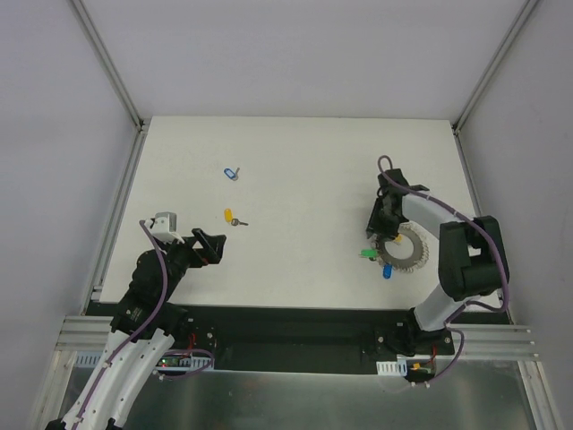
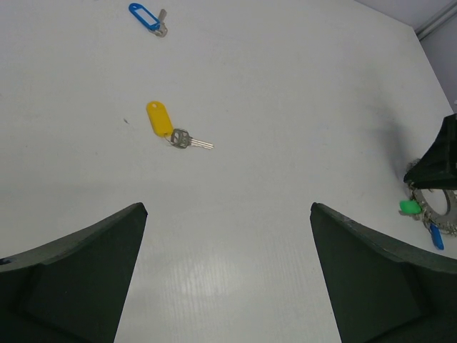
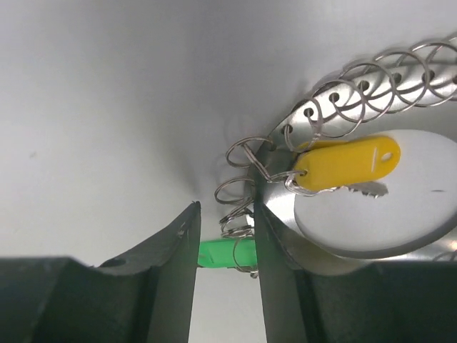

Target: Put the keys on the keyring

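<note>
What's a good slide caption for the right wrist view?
Right gripper straddling a wire loop and green tag at the keyring's edge; a yellow-tagged key lies inside the ring.

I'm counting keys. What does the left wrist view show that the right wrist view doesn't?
Left wrist only: a loose yellow-tagged key, a loose blue-tagged key, and a blue tag at the keyring. Right wrist only: a second yellow-tagged key lying across the keyring's centre hole. Both: the keyring and the green tag beside it.
</note>
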`<move>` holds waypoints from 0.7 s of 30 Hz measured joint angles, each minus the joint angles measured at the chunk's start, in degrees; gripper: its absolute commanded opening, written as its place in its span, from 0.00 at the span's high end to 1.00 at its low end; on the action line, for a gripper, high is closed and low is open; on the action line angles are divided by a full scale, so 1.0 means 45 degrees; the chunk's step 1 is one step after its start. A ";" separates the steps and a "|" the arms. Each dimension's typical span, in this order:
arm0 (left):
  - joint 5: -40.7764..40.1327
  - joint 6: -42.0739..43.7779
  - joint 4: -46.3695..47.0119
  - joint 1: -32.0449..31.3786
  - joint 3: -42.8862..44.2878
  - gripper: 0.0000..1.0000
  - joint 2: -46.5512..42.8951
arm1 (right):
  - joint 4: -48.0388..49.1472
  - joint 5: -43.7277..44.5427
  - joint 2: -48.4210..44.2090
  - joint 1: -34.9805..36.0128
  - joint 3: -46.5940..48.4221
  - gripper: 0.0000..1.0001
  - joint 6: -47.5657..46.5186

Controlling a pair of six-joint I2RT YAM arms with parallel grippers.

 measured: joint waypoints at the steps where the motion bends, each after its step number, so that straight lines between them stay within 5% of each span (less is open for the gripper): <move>1: 0.0000 -0.0005 -0.0005 0.0000 0.0000 0.01 0.0000 | 0.0019 -0.0126 0.0155 0.0447 0.0160 0.61 0.0000; 12: 0.0005 0.0000 -0.0019 0.0000 0.0005 0.01 0.0257 | -0.0053 -0.0753 0.2375 0.6538 0.2725 0.57 -0.0355; 21: -0.0117 0.0000 -0.0214 0.0000 0.0015 0.01 0.0495 | -0.0291 -0.0597 0.1569 0.8874 0.2395 0.54 -0.0869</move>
